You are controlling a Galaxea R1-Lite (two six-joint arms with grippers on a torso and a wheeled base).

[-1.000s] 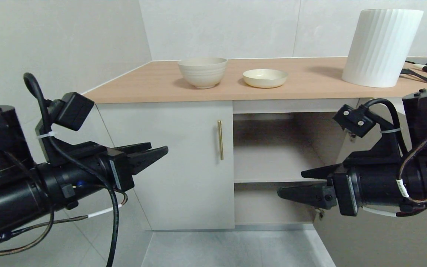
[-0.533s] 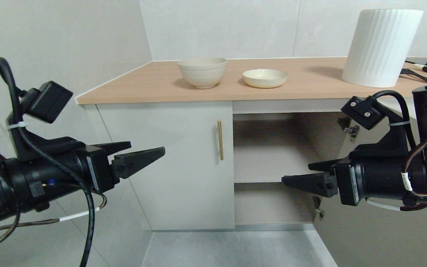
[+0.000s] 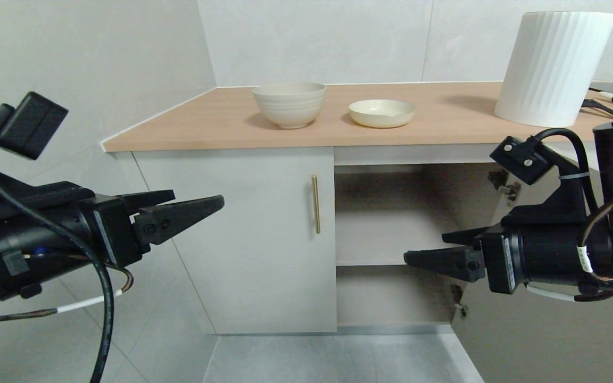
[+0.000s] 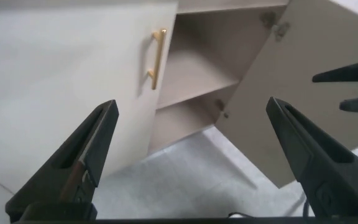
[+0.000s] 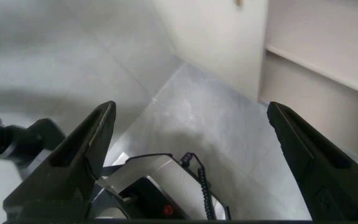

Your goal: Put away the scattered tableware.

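A ribbed cream bowl (image 3: 289, 103) and a shallow cream dish (image 3: 381, 112) stand side by side on the wooden countertop (image 3: 221, 125). Below them the cabinet's right half is open, showing a shelf (image 3: 386, 239) with nothing on it. My left gripper (image 3: 198, 197) hangs open in front of the closed left door, below counter height; it holds nothing (image 4: 191, 104). My right gripper (image 3: 424, 248) is open too, level with the shelf at the opening's right side, and nothing is between its fingers (image 5: 191, 107).
The closed door carries a brass handle (image 3: 315, 204). The opened right door (image 4: 303, 93) swings out beside my right arm. A tall white ribbed container (image 3: 551, 66) and some dark utensils (image 3: 612, 98) sit at the counter's right end. A tiled wall bounds the left side.
My left gripper has drawn back to the left, away from the cabinet. The right gripper has risen slightly. The head view has shifted a little.
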